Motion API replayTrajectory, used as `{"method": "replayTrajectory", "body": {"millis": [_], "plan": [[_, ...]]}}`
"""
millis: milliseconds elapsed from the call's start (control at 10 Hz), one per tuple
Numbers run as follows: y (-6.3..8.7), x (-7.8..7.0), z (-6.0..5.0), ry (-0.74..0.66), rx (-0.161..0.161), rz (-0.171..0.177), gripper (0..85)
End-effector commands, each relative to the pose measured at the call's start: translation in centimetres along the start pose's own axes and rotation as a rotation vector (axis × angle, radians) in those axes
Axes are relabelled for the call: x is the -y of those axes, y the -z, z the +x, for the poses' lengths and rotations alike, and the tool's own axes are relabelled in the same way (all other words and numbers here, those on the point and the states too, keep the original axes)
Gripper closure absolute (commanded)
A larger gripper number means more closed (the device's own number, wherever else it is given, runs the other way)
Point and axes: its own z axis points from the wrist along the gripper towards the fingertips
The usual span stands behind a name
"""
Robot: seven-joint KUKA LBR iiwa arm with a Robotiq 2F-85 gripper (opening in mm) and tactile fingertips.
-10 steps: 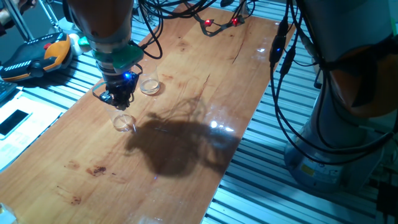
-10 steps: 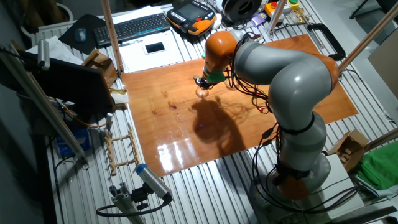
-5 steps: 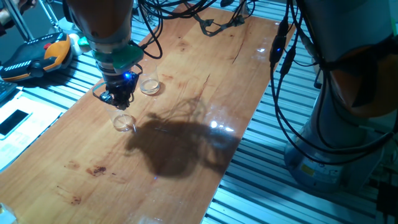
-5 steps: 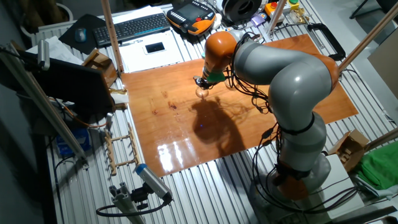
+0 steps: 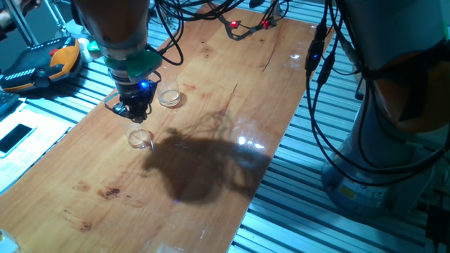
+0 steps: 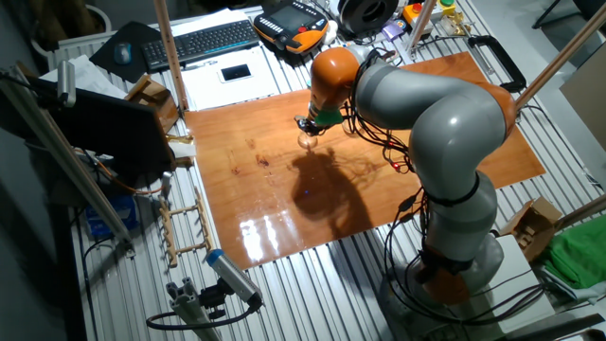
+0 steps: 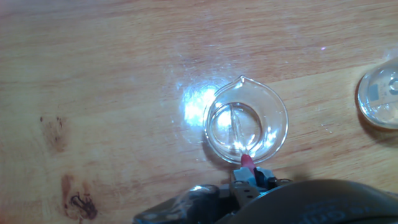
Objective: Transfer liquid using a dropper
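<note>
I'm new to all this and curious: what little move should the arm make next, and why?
Probably lift the dropper out, as it is already squeezed. In the hand view the dropper sits in the hand with its pink end at the near rim of the spouted cup. The second cup stands apart to the side. Whether the dropper holds liquid cannot be told.

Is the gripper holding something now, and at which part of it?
The gripper holds the dropper near its pink upper end; the clear stem hangs into the small beaker.

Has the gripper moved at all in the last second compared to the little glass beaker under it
No. In the fixed view the gripper hangs at the same spot above the beaker, with the second beaker just as far to its side.
</note>
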Motion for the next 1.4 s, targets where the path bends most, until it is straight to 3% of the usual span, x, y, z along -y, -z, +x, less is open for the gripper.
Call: {"method": "replayTrajectory", "body": {"millis": [0,600,1300], "plan": [[0.2,0.0,0.0,-0.005,0.003,-0.001,84.0],[4.0,0.2,-0.5,-0.026,-0.009,0.018,84.0],[7.3,1.0,0.1,-0.076,-0.025,-0.024,84.0]]}}
